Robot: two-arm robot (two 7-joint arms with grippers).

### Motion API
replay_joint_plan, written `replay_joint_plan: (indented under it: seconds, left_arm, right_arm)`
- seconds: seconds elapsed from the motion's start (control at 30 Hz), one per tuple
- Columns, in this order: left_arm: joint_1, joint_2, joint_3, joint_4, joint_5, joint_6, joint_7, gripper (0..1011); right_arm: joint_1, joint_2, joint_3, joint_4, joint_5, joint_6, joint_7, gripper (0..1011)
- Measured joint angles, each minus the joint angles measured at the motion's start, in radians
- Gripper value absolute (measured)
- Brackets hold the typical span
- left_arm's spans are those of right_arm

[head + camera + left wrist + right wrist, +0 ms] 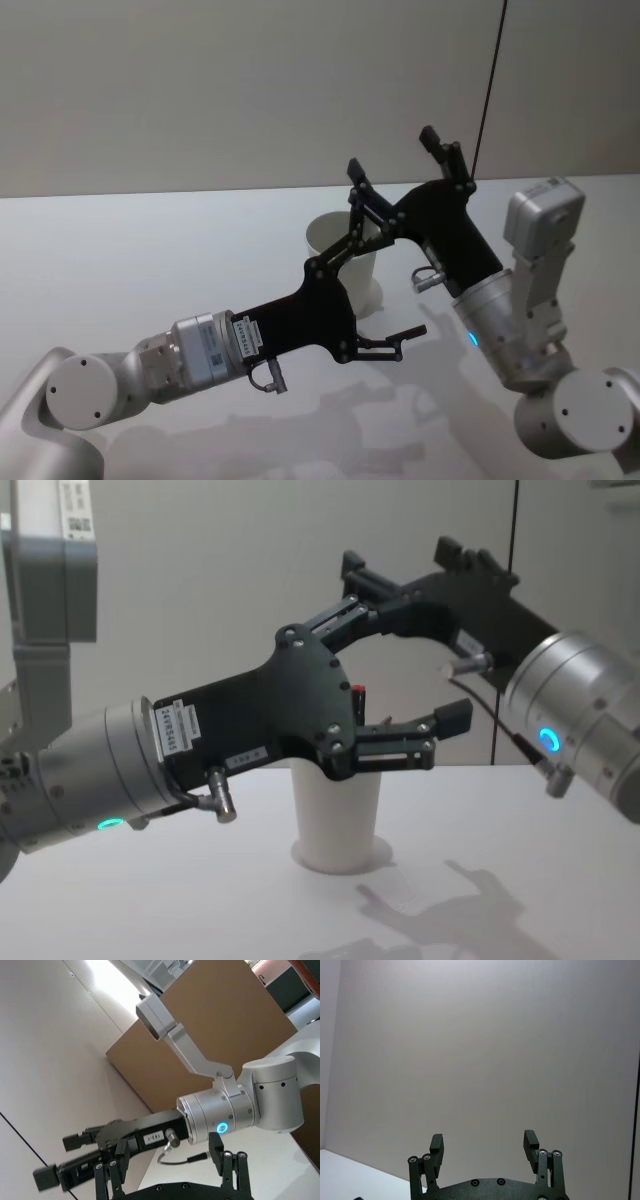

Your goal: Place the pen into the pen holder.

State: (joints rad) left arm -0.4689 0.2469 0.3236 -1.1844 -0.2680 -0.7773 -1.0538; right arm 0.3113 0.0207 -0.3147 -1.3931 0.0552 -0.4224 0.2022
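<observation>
Judging by the small red-tipped dark end poking above the rim in the chest view, the pen (359, 692) seems already in the cup (335, 815), which stands at centre on the table (200, 900). If so, the drop is done, and what remains is drawing both arms clear without tipping it. The left gripper (405, 650) hangs wide open and empty just in front of the cup, upper centre of the chest view. The right gripper (392, 168), open and empty, points up and left beside the cup, upper centre of the head view.

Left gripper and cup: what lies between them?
Nothing shows between: in the chest view the open left gripper hangs right in front of the cup, its lower finger crossing the rim.
</observation>
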Motion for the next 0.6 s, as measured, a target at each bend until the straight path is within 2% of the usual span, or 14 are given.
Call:
replay_joint_plan:
  seconds: [0.6]
  left_arm:
    - [0.000, 0.000, 0.000, 0.000, 0.000, 0.000, 0.000, 1005]
  right_arm:
    - [-0.047, 0.030, 0.018, -0.104, 0.009, -0.005, -0.049, 1002]
